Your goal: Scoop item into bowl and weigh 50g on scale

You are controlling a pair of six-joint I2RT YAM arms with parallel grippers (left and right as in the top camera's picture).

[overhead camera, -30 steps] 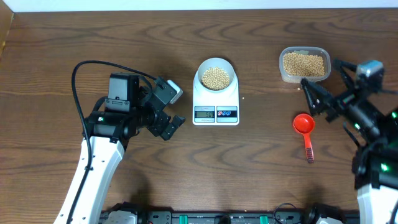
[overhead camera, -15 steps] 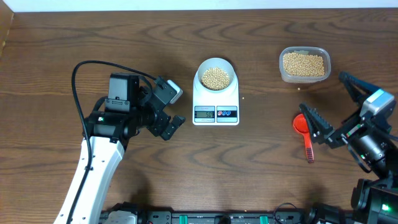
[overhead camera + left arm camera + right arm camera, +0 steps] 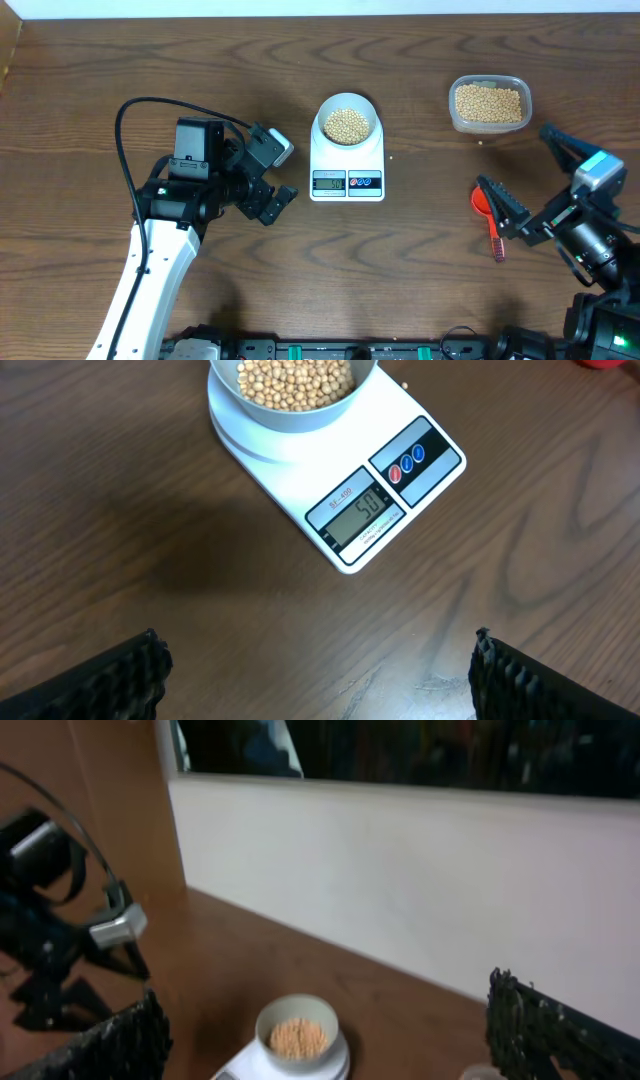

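Note:
The pale blue bowl [image 3: 347, 122] stands on the white scale [image 3: 347, 168], filled with tan beans [image 3: 348, 123]. In the left wrist view the bowl [image 3: 293, 405] tops the scale [image 3: 400, 490], whose display [image 3: 363, 512] reads 50. My left gripper [image 3: 285, 172] hangs open just left of the scale, its jaws [image 3: 320, 680] wide over bare wood. Raised at the right and also open, my right gripper [image 3: 511, 155] has one finger over the red scoop [image 3: 495, 235] lying on the table. The right wrist view looks across at the bowl [image 3: 297, 1035].
A clear plastic tub [image 3: 489, 103] of beans sits at the back right. A black cable [image 3: 130, 110] loops above the left arm [image 3: 160, 250]. A white wall [image 3: 420, 870] borders the far table edge.
My right arm pulled back from beside the tub toward the front right and tilted upward, jaws still open. The left arm, bowl and scale stayed put.

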